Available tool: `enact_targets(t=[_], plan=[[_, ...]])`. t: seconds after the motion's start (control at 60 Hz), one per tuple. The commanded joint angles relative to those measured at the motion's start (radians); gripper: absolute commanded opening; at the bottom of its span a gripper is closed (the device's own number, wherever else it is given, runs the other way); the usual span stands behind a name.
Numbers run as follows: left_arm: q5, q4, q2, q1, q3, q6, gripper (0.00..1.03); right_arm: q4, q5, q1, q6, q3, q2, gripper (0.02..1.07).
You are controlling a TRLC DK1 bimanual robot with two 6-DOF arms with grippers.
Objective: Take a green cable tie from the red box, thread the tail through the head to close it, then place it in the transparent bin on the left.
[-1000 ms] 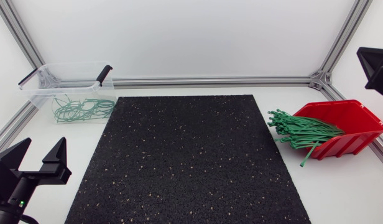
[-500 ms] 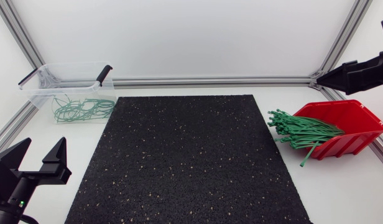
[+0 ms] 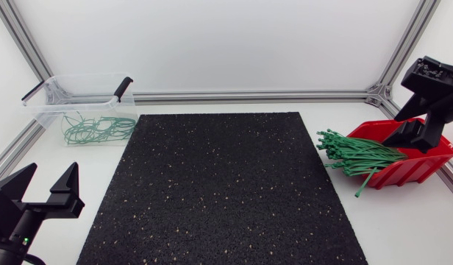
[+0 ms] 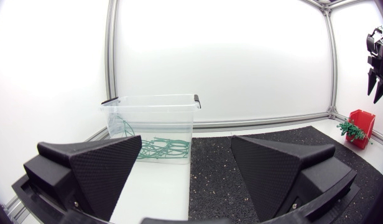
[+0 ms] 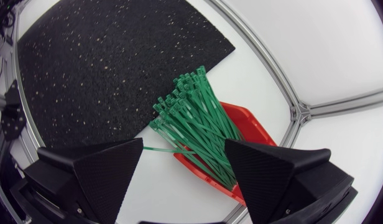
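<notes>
The red box (image 3: 416,156) lies tipped at the table's right side, and a bundle of green cable ties (image 3: 357,157) spills from its mouth toward the mat. My right gripper (image 3: 412,138) hangs open above the box, clear of the ties. In the right wrist view the ties (image 5: 193,119) and the red box (image 5: 249,128) lie well below the open gripper (image 5: 182,177). The transparent bin (image 3: 46,110) stands at the back left with closed green ties (image 3: 98,129) inside. My left gripper (image 3: 44,193) rests open and empty at the front left, with the bin (image 4: 151,115) ahead of it.
A black speckled rubber mat (image 3: 223,188) covers the middle of the table. An aluminium frame rail (image 3: 248,96) runs along the back edge. One loose tie (image 3: 365,182) sticks out in front of the red box.
My right arm has come down from the upper right edge and now hangs over the red box. The left arm, the ties and the bin have not moved.
</notes>
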Motion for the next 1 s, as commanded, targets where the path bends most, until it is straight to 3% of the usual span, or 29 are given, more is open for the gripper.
enact_targets(t=[0.0, 0.233, 0.667, 0.75, 0.833, 0.983], plan=[[-0.009, -0.019, -0.006, -0.007, -0.04, 0.009, 1.0, -0.004, 0.025, 0.025, -0.162, -0.1, -0.018, 0.91], [-0.009, -0.019, -0.006, -0.007, -0.04, 0.009, 1.0, 0.056, 0.102, 0.051, -0.412, -0.29, -0.069, 0.91], [-0.009, -0.021, -0.006, -0.005, -0.038, 0.009, 1.0, 0.322, 0.148, 0.051, -0.734, -0.537, -0.17, 0.88], [-0.009, -0.021, -0.006, -0.004, -0.038, 0.011, 1.0, 0.352, 0.145, 0.053, -0.777, -0.559, -0.17, 0.79], [-0.009, -0.021, -0.006, -0.002, -0.038, 0.011, 1.0, 0.374, 0.145, 0.053, -0.791, -0.569, -0.164, 0.78], [-0.009, -0.021, -0.006, -0.001, -0.038, 0.011, 1.0, 0.375, 0.142, 0.057, -0.828, -0.566, -0.156, 0.66]])
